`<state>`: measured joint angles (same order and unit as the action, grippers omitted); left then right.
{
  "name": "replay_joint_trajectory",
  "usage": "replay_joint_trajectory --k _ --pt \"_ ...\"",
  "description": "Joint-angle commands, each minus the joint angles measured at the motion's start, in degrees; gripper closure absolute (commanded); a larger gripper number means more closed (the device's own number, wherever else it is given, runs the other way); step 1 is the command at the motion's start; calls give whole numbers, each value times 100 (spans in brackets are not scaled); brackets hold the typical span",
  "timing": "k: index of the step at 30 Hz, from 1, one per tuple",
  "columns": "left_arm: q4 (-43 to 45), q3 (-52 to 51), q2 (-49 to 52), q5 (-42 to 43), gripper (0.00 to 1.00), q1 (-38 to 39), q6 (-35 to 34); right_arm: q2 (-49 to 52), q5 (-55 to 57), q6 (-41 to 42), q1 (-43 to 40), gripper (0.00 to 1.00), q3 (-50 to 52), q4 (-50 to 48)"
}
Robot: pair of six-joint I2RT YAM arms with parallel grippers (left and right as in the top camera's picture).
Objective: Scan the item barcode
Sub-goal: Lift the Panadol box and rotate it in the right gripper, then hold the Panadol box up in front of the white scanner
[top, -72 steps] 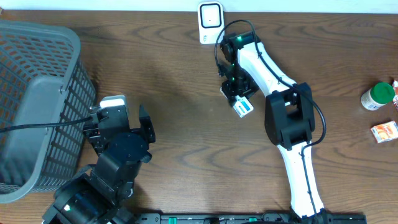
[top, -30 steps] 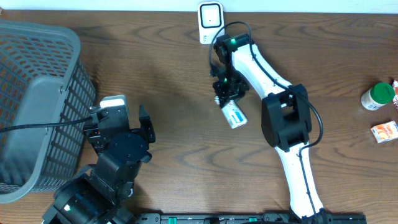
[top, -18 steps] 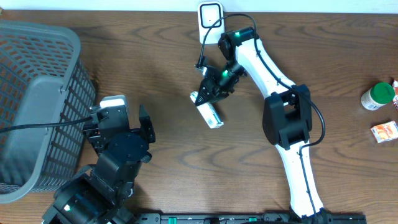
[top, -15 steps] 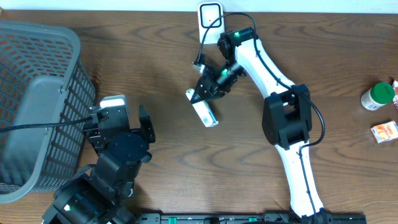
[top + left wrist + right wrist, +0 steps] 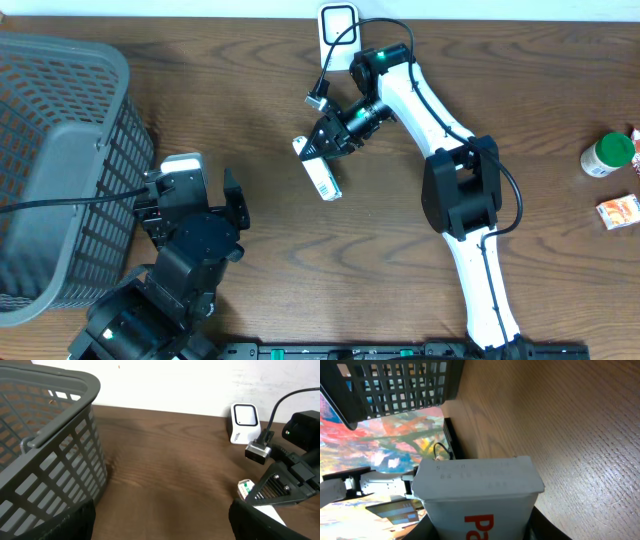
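**Box held in the right end effector, below the scanner**

The white box [image 5: 324, 182] with red lettering sits clamped at one end between the jaws of the right end effector [image 5: 312, 152], tilted, its free end pointing toward the near edge of the table [image 5: 250, 290]. It hangs over the middle of the table, apart from the white scanner [image 5: 338, 37] at the far edge. The left end effector [image 5: 165, 521] stands wide open with nothing in it, beside the grey basket [image 5: 60, 170]. At the far right lie a green-lidded jar [image 5: 608, 155] and an orange packet [image 5: 618, 211]
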<state>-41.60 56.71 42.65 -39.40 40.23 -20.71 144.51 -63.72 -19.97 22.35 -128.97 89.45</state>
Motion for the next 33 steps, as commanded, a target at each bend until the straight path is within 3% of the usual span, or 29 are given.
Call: replay_joint_trajectory --k 1,7,13,16,22,33 --pt "4 26 -7 -114 14 -4 55 15 -79 -90 -28 72 -111 -4" --pt "4 26 -7 -114 14 -4 55 15 772 -85 -28 73 -111 -286" --pt "4 26 -7 -111 14 -4 55 15 3053 962 -28 75 -214 -1088" --pt "4 26 -7 -111 14 -4 55 15 4100 1008 -28 75 -852 -1045" --pt "4 26 -7 -111 14 -4 55 15 4787 1008 -28 75 -2017 -1384" --pt "4 26 -7 -111 14 -4 55 15 6638 -98 166 73 -2164 -3722"
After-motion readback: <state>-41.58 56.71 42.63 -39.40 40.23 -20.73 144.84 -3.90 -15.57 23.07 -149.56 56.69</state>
